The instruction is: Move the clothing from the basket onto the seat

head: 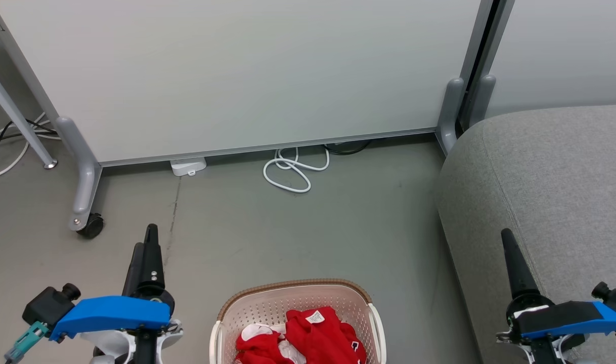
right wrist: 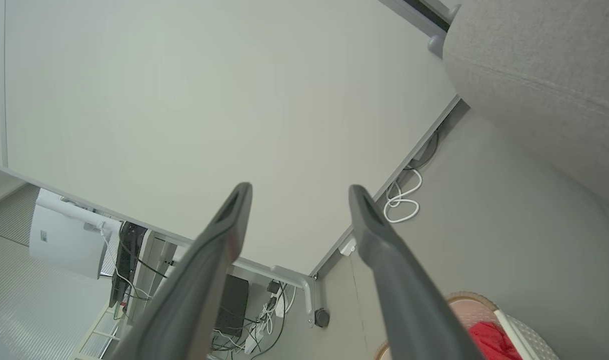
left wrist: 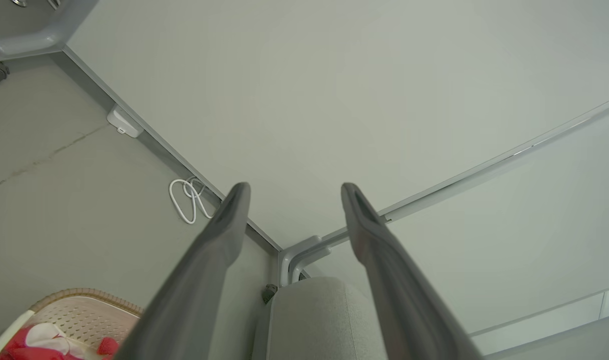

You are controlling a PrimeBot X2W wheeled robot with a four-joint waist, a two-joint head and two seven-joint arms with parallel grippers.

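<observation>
My left gripper [left wrist: 292, 194] is open wide, its two long dark fingers spread with nothing between them. My right gripper [right wrist: 298, 192] is open the same way and holds nothing. The clothing [head: 313, 337] sits in the basket [head: 275, 308] on the floor [head: 288, 232] between my arms. It is soft red cloth with white bits, all bunched up, so I cannot tell which way it points. A small white tag [head: 315, 317] lies on top. The basket is cream plastic full of little holes, brown around the top. The seat [head: 551, 177], grey, fuzzy and round-edged, is near it on my right.
</observation>
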